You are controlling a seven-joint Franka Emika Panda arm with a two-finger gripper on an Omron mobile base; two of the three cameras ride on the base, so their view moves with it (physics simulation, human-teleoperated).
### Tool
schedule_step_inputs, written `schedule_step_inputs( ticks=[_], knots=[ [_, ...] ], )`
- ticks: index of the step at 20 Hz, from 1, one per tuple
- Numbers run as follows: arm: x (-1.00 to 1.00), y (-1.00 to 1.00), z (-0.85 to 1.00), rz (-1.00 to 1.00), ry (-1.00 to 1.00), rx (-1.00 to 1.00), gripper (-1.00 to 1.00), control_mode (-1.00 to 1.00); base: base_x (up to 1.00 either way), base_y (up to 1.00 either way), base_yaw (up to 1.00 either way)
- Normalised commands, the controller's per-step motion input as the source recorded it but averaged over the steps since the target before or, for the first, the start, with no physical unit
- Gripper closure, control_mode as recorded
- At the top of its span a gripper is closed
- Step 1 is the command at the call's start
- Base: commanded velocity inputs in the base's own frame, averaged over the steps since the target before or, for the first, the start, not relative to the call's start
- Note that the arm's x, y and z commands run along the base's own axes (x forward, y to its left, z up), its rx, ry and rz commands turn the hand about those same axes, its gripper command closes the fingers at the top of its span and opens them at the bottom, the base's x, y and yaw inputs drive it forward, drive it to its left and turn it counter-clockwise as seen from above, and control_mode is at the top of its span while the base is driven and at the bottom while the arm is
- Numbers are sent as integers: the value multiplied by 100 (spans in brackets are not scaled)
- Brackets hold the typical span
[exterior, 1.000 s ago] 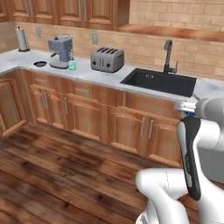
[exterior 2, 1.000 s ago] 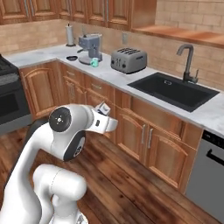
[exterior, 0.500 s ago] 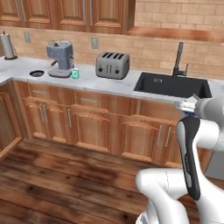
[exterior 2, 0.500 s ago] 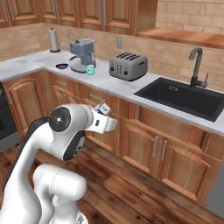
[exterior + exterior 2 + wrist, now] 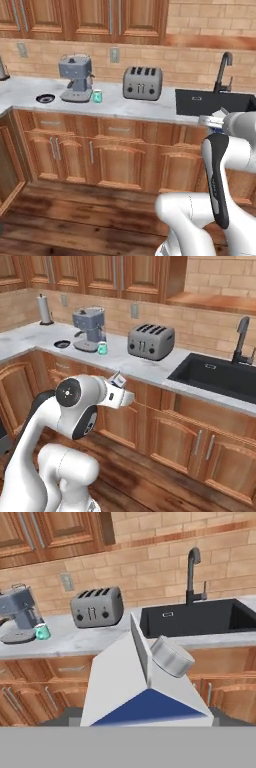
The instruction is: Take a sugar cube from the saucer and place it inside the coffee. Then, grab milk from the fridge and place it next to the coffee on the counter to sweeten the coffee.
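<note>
Milk (image 5: 145, 697) gripped upright in the jaws, close before the hand camera, gable top and round cap showing, with the arm folded back near the base, well short of the desk (image 5: 125, 107). Coffee (image 5: 97, 96) standing ahead and to the left, just beside the grey espresso machine (image 5: 76, 77) with the saucer (image 5: 45, 98) farther left. Probably a leftward, forward carry needed before setting down next to the mug.

A grey espresso machine (image 5: 75, 77) stands at ten o'clock in the left base view, with a silver four-slot toaster (image 5: 143, 83) toward one o'clock of it. At three o'clock lies a black sink (image 5: 212, 101) with its dark faucet (image 5: 223, 70); a paper towel roll (image 5: 44, 309) stands upright at ten o'clock in the right base view.
</note>
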Motion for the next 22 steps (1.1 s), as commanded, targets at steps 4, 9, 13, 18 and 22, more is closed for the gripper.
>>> schedule_step_inputs(
  ticks=[4,9,13,18,22],
  knots=[
    [0,0,0,0,0,0,100,100,100,100,-28],
    [0,0,0,0,0,0,100,100,100,100,-30],
    [0,0,0,0,0,0,100,100,100,93,-37],
    [0,0,0,0,0,0,100,100,97,94,-37],
    [0,0,0,0,0,0,100,100,63,56,-16]
  ],
)
